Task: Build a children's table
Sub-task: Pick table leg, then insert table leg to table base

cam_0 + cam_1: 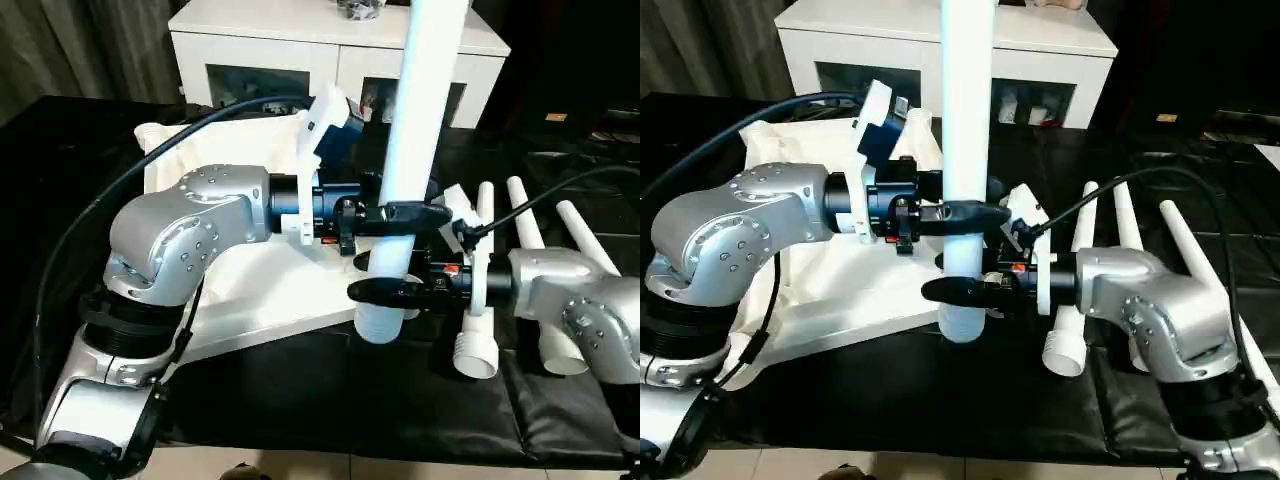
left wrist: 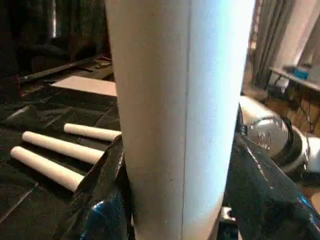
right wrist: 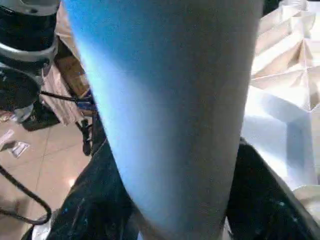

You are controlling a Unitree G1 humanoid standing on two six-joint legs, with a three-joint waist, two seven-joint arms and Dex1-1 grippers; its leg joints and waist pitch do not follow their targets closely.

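Fingers of left gripper (image 1: 385,213) and right gripper (image 1: 385,291) both clasp upright leg (image 1: 415,120); keep it plumb, lower into tabletop (image 1: 260,290) socket at six o'clock

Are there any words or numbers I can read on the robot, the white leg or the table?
None can be read.
Upright leg: plain white, no writing.
Table top: plain white, no writing.
Three spare legs: no writing.
Left gripper and right gripper, both around the upright leg: small red spots beside each, too small to tell if they are labels.
Cabinet: things behind its glass doors too blurred to read.
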